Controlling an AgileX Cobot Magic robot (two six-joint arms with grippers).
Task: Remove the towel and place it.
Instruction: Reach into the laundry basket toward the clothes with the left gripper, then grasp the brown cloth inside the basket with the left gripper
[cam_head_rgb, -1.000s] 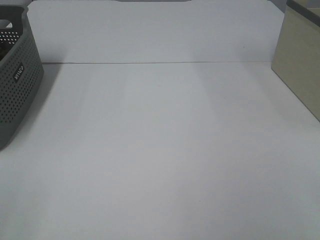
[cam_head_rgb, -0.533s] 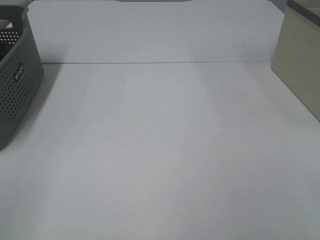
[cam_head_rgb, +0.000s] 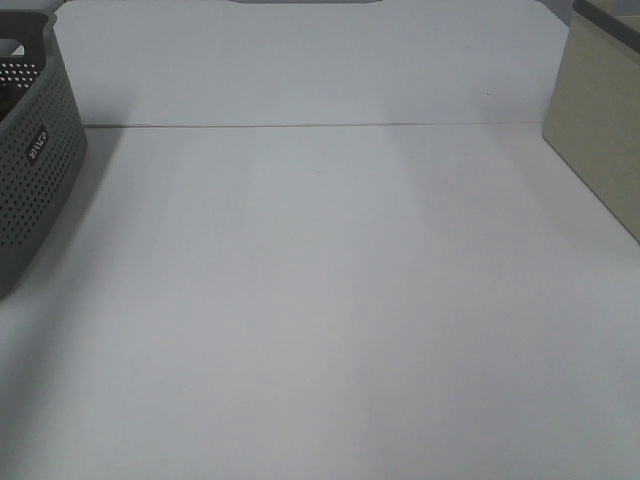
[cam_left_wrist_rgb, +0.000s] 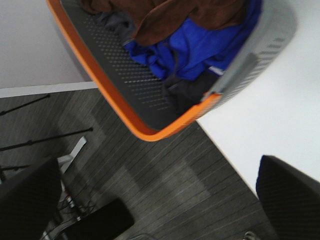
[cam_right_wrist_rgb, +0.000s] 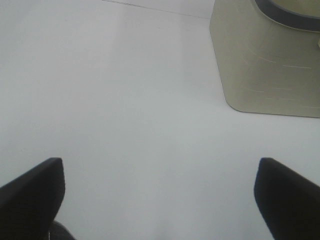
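Note:
The towel (cam_left_wrist_rgb: 190, 15), dark reddish-brown cloth, lies bunched on top of the other clothes in the grey basket (cam_left_wrist_rgb: 130, 75), which has an orange rim. It shows only in the left wrist view. In the exterior high view only the basket's side (cam_head_rgb: 35, 170) shows, at the far left, and its contents are hidden. My left gripper (cam_left_wrist_rgb: 160, 200) is open and empty, apart from the basket, with floor beneath it. My right gripper (cam_right_wrist_rgb: 160, 192) is open and empty above the white table (cam_right_wrist_rgb: 125, 100). Neither gripper shows in the exterior high view.
A blue garment (cam_left_wrist_rgb: 200, 45) and dark grey cloth lie under the towel in the basket. A beige container (cam_head_rgb: 600, 130) stands at the table's right edge and also shows in the right wrist view (cam_right_wrist_rgb: 265, 60). The table's edge and a dark floor run beside the basket.

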